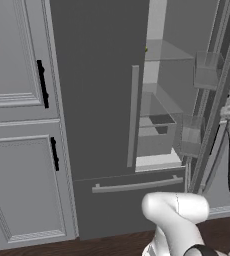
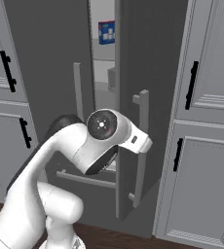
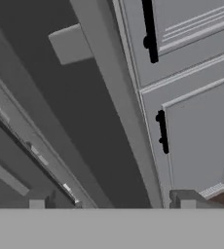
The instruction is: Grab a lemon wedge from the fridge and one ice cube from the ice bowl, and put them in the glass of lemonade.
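Fridge (image 1: 97,90): tall, dark grey, double-door. Left door shut, right door swung out. In the left base view the gap shows a pale interior with clear shelves and a drawer; door bins hang on the inner face of the open door.
Fridge handles: long grey vertical bar (image 1: 133,115) on the shut door; a second bar (image 2: 142,146) on the open door, seen in the right base view; a horizontal bar (image 1: 137,186) across the lower drawer.
Lemon wedge (image 1: 146,49): tiny yellow-green speck at the edge of the shut door, level with an upper shelf in the left base view. Mostly hidden; cannot tell how it lies.
Blue box (image 2: 107,32): blue carton with a red edge, on an upper shelf, seen through the door gap in the right base view.
Cabinets (image 1: 17,125): light grey panelled doors with short black handles, left of the fridge; more of the same (image 2: 206,121) right of it.
Arm (image 2: 60,165): white, bent, in front of the fridge; the wrist sits at the open door's bar handle in the right base view.
Claw (image 3: 111,204): two grey finger tips (image 3: 182,198) stand well apart at the bottom of the hand view, nothing between them. Open, empty.
Hand view, ahead of claw: the open door's handle bar running slantwise between the tips, dark door face on one side, cabinet panels on the other.
Floor (image 1: 112,245): dark reddish-brown wood strip under the fridge.
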